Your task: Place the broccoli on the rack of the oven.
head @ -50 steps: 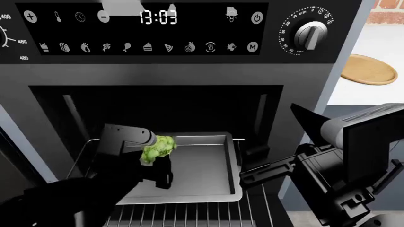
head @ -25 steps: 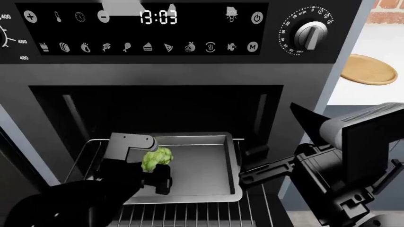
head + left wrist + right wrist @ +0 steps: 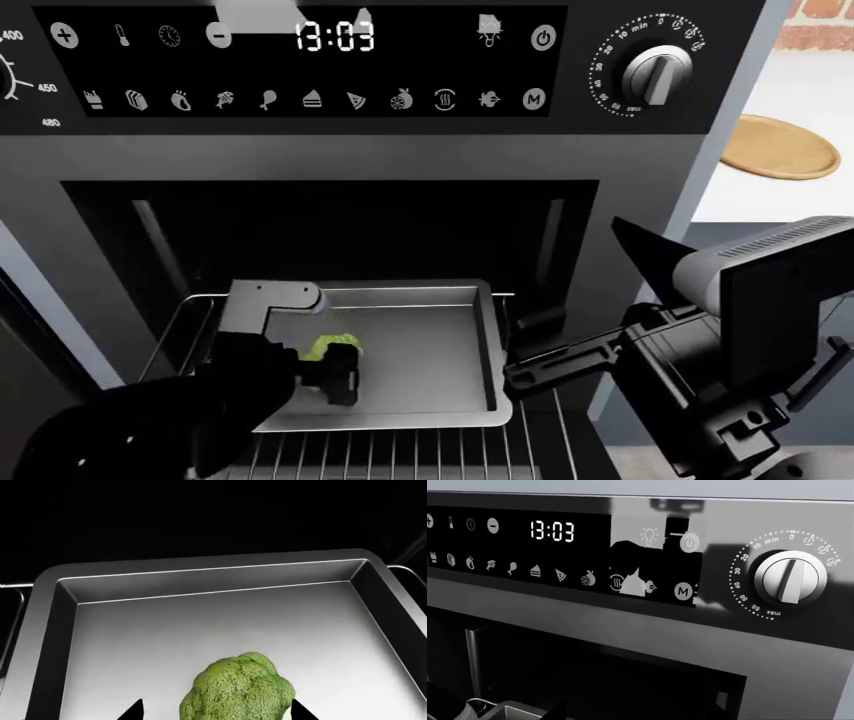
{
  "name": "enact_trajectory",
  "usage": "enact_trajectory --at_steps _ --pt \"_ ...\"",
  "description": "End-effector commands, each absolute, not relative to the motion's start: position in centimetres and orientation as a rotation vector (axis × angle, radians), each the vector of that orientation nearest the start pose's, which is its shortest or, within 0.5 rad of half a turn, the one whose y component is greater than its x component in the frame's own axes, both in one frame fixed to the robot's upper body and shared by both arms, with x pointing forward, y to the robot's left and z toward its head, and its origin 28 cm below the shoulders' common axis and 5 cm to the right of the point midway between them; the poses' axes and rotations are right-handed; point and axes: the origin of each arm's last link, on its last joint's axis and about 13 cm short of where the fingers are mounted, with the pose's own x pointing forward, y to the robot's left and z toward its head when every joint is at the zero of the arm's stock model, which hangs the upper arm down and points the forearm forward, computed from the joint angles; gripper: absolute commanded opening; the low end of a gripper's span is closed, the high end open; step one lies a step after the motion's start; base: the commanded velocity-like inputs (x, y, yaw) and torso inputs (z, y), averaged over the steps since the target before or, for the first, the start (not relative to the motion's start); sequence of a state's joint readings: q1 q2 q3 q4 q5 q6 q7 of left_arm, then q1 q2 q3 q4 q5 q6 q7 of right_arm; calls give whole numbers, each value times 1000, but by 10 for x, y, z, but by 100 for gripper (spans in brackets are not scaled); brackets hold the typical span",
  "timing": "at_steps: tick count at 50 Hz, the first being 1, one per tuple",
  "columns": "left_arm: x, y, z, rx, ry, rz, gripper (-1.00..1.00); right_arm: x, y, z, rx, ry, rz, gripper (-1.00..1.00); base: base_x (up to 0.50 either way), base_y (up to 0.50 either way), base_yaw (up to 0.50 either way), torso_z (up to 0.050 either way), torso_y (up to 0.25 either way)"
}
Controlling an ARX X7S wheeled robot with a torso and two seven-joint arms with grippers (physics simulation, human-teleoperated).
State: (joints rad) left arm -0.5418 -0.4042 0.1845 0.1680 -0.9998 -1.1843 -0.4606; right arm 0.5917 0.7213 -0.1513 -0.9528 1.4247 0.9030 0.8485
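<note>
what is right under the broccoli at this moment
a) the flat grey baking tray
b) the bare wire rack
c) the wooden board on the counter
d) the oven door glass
a: in the left wrist view the broccoli sits between the left gripper fingertips over the grey floor of the baking tray, and the head view shows that tray resting on the wire rack.

— What can you read on the oven (image 3: 400, 150)?
— Your clock (image 3: 335, 37) shows 13:03. The dial (image 3: 790, 577) is ringed with 10 min, 20, 30, 40, 50, 60, max and 0; a round button (image 3: 682, 591) carries an M.
— Anything at your left edge?
— 400, 450, 480 on a partial scale (image 3: 27, 80).
</note>
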Motion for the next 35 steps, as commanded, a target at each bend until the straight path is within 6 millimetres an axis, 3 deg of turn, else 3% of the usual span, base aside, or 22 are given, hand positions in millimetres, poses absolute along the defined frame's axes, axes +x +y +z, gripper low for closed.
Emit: enact_trajectory --at_steps 1,10,18,28,35 --pt "261 228 127 -70 606 -203 100 163 -106 227 -62 -95 312 100 0 0 0 0 0" --pt "256 231 147 -117 546 -217 100 165 -105 226 -53 -94 320 100 0 0 0 0 0" --pt "233 233 169 -131 458 -272 100 165 -105 222 -36 -90 315 100 0 0 0 0 0" --pt "205 235 188 -74 215 -345 100 162 -106 216 -74 -76 291 100 0 0 0 0 0" --pt "195 239 193 -53 119 -395 100 155 -107 215 -91 -89 293 100 0 0 0 0 0"
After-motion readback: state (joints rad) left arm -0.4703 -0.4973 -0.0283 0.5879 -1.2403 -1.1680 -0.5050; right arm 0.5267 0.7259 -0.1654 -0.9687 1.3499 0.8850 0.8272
